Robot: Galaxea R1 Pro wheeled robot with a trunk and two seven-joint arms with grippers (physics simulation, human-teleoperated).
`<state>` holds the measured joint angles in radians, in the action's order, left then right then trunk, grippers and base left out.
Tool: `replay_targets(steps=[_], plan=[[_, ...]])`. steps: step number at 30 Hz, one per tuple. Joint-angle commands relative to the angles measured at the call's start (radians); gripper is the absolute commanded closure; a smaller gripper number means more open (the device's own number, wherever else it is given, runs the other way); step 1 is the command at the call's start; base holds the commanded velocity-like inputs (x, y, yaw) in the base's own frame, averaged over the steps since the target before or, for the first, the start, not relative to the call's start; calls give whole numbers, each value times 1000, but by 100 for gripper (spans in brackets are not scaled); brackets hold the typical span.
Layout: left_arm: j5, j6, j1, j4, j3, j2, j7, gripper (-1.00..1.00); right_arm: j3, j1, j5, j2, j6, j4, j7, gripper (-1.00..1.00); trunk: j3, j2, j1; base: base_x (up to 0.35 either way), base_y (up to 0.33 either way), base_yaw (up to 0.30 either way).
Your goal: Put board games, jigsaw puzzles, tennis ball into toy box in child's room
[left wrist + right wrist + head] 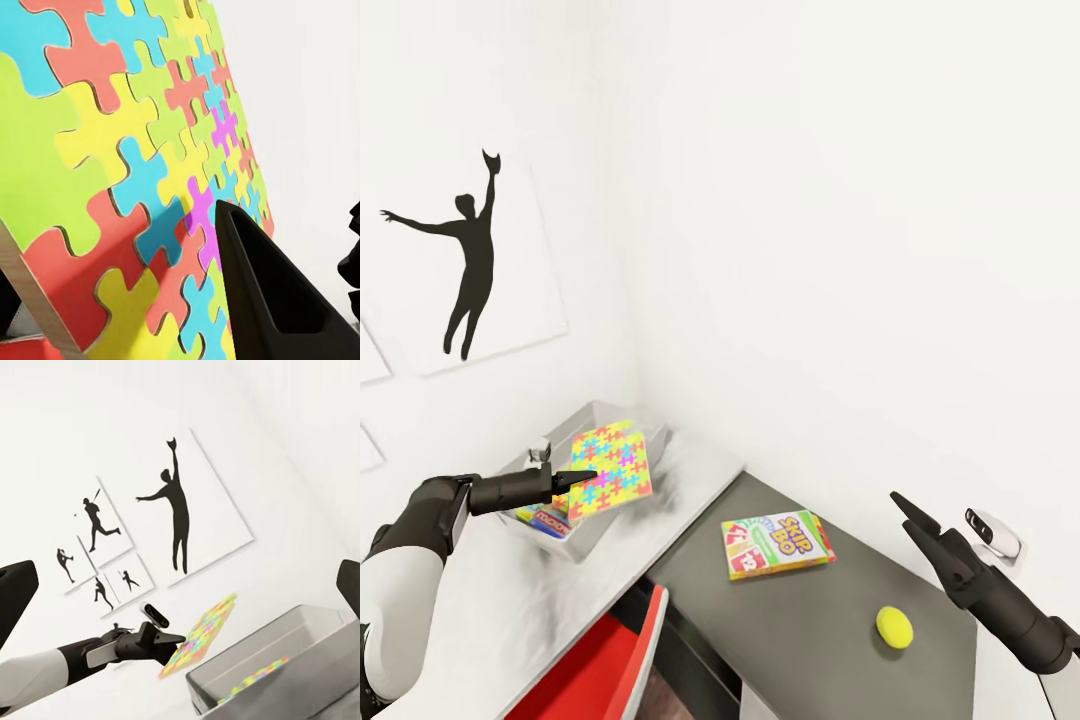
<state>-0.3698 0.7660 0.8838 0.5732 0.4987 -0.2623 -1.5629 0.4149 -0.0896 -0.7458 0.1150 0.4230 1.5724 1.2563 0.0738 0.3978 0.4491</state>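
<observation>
My left gripper [582,477] is shut on the edge of a jigsaw puzzle [610,465], holding it tilted over the light-grey toy box [598,412] on the white-grey table [690,470]. Up close the puzzle [127,150] has one black finger [262,292] in front of it. In the right wrist view the puzzle [199,637] hangs above the toy box [300,660], which has another puzzle [255,679] inside. A board game [545,521] peeks out in the box. A Skip-Bo board game [778,543] and the yellow tennis ball [895,628] lie on the dark-grey unit. My right gripper [905,512] is open and empty.
The dark-grey-topped unit [830,650] adjoins the table at the right. A red chair [610,660] stands below the table's front edge. A small white and black camera sits on my right wrist. White walls with silhouette pictures [470,260] close off the corner.
</observation>
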Motion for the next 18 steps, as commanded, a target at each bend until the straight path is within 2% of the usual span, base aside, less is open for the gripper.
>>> replay_targets(steps=[1, 11, 18], plan=[[-11, 10, 1, 0, 5, 1, -8, 100, 0, -1, -4, 0, 10, 0, 2, -100, 2, 2, 1, 113, 70, -1], [-10, 10, 1, 0, 5, 1, -8, 100, 0, -1, -3, -1, 10, 0, 2, -100, 2, 2, 1, 149, 70, 0], [-10, 10, 1, 0, 4, 3, -8, 100, 0, -1, -3, 0, 10, 0, 2, -100, 2, 2, 1, 39, 18, 0]])
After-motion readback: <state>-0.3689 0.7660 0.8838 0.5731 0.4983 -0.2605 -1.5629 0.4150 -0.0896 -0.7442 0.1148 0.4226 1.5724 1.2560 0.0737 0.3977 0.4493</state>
